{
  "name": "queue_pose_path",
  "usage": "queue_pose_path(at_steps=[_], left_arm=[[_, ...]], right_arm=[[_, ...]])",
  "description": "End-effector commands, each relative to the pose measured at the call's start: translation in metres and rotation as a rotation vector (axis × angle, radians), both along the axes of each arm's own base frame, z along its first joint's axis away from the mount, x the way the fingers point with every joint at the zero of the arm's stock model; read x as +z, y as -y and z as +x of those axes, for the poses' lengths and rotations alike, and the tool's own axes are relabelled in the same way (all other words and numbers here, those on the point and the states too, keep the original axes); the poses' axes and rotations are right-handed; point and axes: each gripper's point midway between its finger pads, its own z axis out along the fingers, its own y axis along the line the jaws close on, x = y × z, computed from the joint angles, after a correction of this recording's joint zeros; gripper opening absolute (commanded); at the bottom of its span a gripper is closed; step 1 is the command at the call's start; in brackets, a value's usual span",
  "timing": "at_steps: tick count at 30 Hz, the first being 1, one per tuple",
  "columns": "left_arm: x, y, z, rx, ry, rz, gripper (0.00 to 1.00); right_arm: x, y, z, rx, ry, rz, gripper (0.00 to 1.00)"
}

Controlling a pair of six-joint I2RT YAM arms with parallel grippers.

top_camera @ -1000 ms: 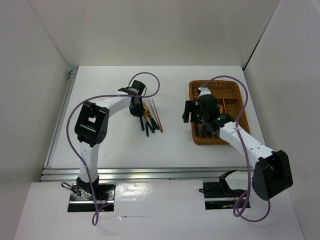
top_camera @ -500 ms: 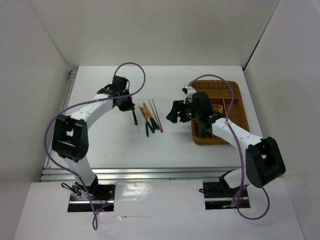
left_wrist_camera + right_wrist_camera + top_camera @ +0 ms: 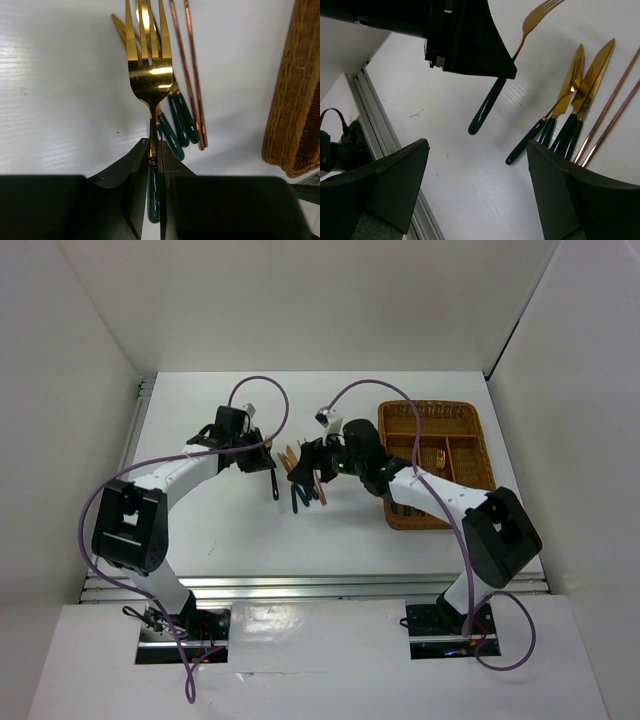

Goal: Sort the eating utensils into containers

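Note:
My left gripper (image 3: 258, 455) is shut on a gold fork with a dark green handle (image 3: 149, 70). The handle sits between the jaws (image 3: 154, 147) and the fork hangs above the white table. It also shows in the right wrist view (image 3: 490, 105). Several more gold and green utensils (image 3: 300, 485) and two brown chopsticks (image 3: 192, 80) lie together on the table just right of the fork. My right gripper (image 3: 308, 465) hovers over this pile, open wide and empty (image 3: 476, 145). The brown wicker tray (image 3: 470, 425) with long compartments stands to the right.
The tray's near corner (image 3: 292, 110) shows at the right edge of the left wrist view. A metal rail (image 3: 140, 430) runs along the table's left edge. White walls close in the back and both sides.
My left gripper already held the fork and lifted it higher. My right arm swung left from above the tray to above the utensil pile.

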Motion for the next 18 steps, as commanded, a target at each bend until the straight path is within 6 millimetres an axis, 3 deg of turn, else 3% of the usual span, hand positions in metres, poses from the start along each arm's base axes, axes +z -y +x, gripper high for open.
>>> queue_pose_path(at_steps=[1,5,7,8,10,11,13,14,16,18], left_arm=[[0.046,0.008,0.017,-0.048,0.163,-0.072,0.21],[0.047,0.009,0.016,-0.055,0.161,-0.078,0.22],[0.053,0.012,0.016,-0.049,0.171,-0.101,0.22],[0.053,0.012,0.016,-0.049,0.171,-0.101,0.22],[0.051,0.013,0.012,-0.042,0.158,-0.12,0.22],[0.053,0.013,0.014,-0.042,0.168,-0.123,0.22],[0.053,0.015,0.011,-0.04,0.165,-0.138,0.22],[0.059,0.015,0.012,-0.033,0.179,-0.15,0.22],[0.051,0.015,0.009,-0.024,0.162,-0.156,0.22],[0.057,0.016,0.01,-0.018,0.175,-0.168,0.22]], right_arm=[[0.02,-0.022,0.013,0.021,0.074,0.05,0.87],[0.015,-0.033,0.012,0.034,0.068,0.043,0.87],[0.003,-0.035,0.013,0.031,0.04,0.03,0.87],[0.01,-0.037,0.014,0.042,0.053,0.046,0.87],[0.0,-0.039,0.015,0.04,0.033,0.041,0.87],[0.008,-0.042,0.018,0.04,0.052,0.056,0.87],[0.001,-0.046,0.018,0.06,0.036,0.052,0.88],[0.007,-0.047,0.02,0.06,0.047,0.06,0.88],[0.005,-0.052,0.019,0.086,0.043,0.07,0.88],[-0.004,-0.058,0.019,0.095,0.03,0.06,0.88]])
